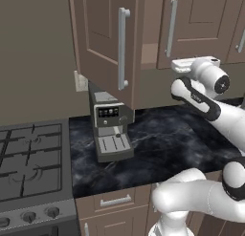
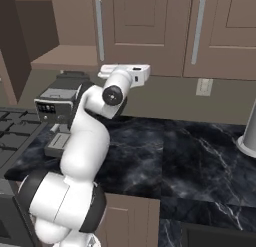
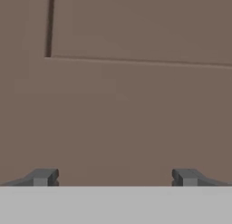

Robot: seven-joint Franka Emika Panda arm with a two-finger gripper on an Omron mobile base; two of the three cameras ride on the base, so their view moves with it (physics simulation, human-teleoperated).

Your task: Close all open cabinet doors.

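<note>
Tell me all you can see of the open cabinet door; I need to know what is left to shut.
The open cabinet door is tall, taupe-brown and wood-looking, with a recessed rectangular panel and a long upright silver bar handle near its free edge. It stands swung out from the wall cabinet, above the coffee machine on the dark marble counter. Nothing touches it; the pincer, fingers apart, faces a closed door further right.

A kitchen with a black marble counter point(image 1: 182, 149) against a grey-brown wall point(image 1: 33, 63). A gas stove point(image 1: 31, 163) stands left, a silver coffee machine point(image 1: 110, 127) beside it, brown drawers point(image 1: 115, 200) below and a wall socket point(image 2: 202, 86) right.
</note>
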